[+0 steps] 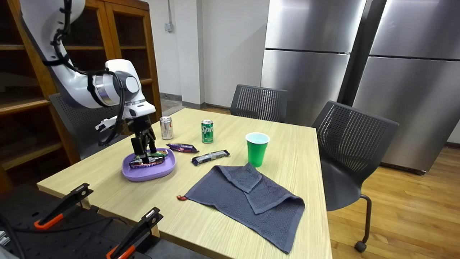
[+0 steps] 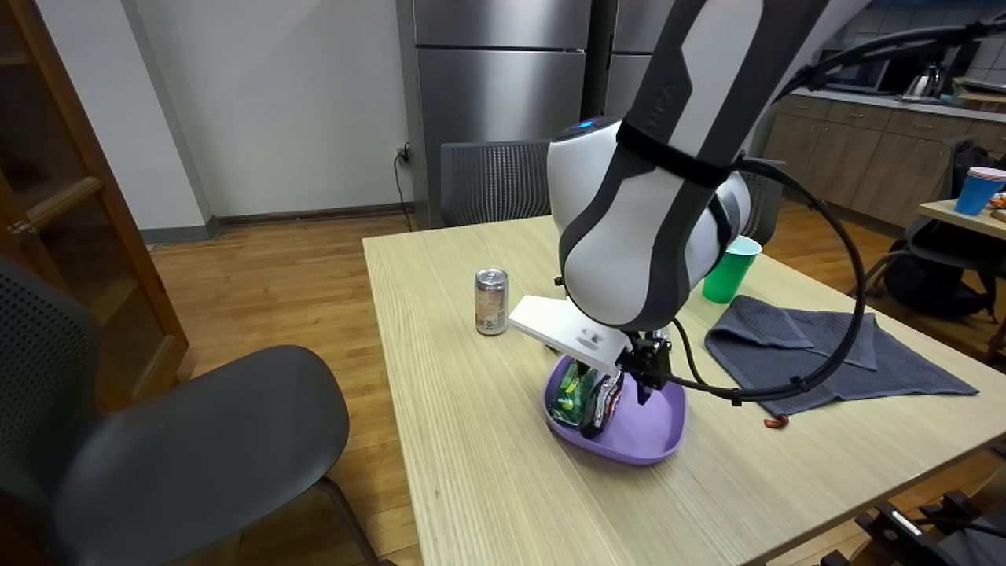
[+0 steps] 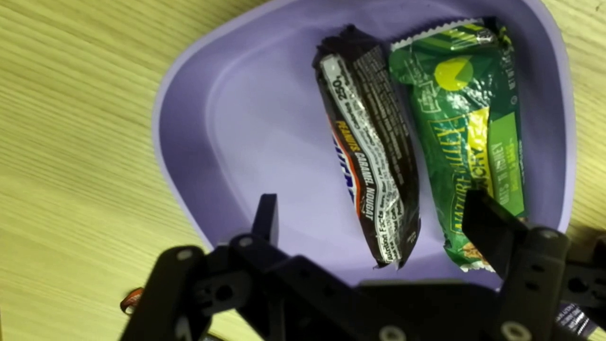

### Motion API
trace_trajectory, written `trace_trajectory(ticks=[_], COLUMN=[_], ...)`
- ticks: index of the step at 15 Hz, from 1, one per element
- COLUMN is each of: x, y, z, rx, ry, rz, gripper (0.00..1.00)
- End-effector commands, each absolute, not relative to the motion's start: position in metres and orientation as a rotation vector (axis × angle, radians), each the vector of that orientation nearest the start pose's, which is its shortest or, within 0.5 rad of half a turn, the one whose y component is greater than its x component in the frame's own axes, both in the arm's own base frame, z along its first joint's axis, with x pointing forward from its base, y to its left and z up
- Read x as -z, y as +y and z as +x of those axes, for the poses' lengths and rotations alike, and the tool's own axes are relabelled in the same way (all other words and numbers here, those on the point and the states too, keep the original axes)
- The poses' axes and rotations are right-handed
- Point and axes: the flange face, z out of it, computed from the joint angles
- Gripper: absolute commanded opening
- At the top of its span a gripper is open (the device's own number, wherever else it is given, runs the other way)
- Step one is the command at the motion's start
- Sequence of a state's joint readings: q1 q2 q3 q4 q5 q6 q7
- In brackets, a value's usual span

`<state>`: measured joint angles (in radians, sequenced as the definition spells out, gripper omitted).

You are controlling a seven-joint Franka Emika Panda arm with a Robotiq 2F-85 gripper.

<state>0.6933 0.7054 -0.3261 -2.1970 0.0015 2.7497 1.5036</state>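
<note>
Clearly, from left to right in an exterior view, the purple dish (image 1: 152,175) comes first, holding a Snickers bar (image 3: 374,151) and a granola bar (image 3: 454,123) side by side. Down at the dish, the jaws stand wide apart, gripping nothing; the wrist view shows the Snickers bar between them and one jaw overlapping the granola bar, contact unclear. Beyond the dish stands a silver can (image 1: 166,128); just beside the dish lies a purple-wrapped bar (image 1: 182,148). Right of the dish come a small red piece (image 1: 182,198), a Sprite can (image 1: 207,132), a silver-wrapped bar (image 1: 210,157), a gray cloth (image 1: 251,212) and a green cup (image 1: 256,153).
</note>
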Motion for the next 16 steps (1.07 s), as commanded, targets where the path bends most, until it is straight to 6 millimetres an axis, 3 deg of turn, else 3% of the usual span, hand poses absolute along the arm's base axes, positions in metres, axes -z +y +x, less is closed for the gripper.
trace_trajectory(ticks=[1,6,7,14,15,16], x=[-0.078,-0.079,-0.092,-0.114,-0.098,-0.101], y=[0.170,0.173,0.157,0.123,0.131,0.127], z=[0.491,0.493,0.484,0.477,0.486,0.485], rx=[0.184,0.189,0.187,0.187,0.190,0.188], ry=[1.750,1.762,1.762,1.798,1.817,1.821], rz=[-2.858,-2.825,-2.820,-2.766,-2.782,-2.777], gripper=[1.00,1.00,1.00,1.00,1.00,1.00])
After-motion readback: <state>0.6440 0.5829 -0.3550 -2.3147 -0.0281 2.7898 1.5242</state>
